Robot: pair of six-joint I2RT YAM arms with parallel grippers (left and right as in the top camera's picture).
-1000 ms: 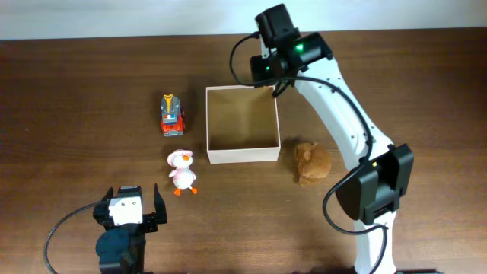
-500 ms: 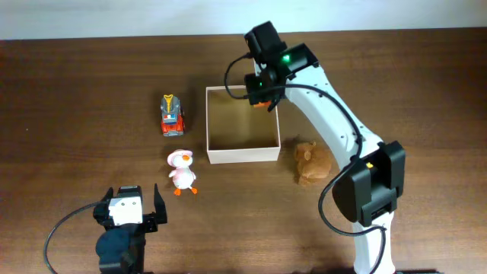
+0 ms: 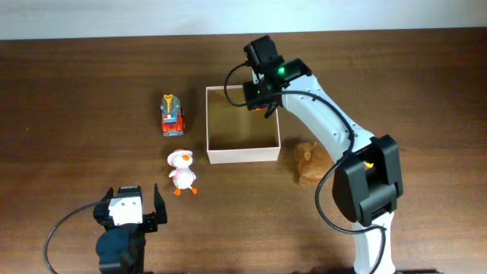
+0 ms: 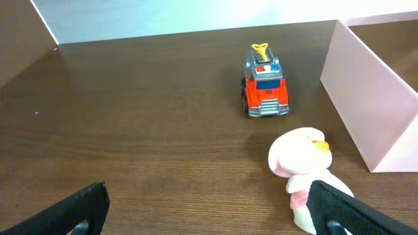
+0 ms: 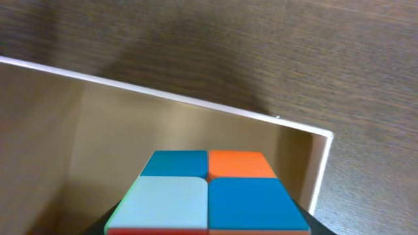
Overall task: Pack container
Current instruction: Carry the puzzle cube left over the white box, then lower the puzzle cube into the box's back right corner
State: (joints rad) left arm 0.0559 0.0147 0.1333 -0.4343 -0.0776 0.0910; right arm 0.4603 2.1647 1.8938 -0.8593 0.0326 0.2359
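From my station, the overhead view shows the container, a square, shallow, open-topped box with thin white walls and a tan cardboard inside. It sits just above the middle of the dark brown wooden table.

The right gripper hangs over the container's 1 o'clock corner. Through the right wrist camera I see it carrying a small cube with a two-by-two face of blue, orange and pale mint tiles. The cube is off the floor of the container, over its tan inside near the far white wall. The jaws are closed onto the cube, though the fingers are almost wholly hidden beneath it. In the overhead view only an orange sliver of the cube peeks out under the wrist.

The left gripper sits at the table's 7 o'clock, well apart from everything. In its own camera the left gripper is spread wide with nothing between the black fingertips.

A red-and-grey toy fire truck stands at the container's 9 o'clock, near but not touching. A white toy duck with a pink hat and orange feet lies at 7 o'clock. A brown plush animal rests at 4 o'clock, just beside the corner. The left wrist view shows the fire truck, the duck and the container's outer wall.
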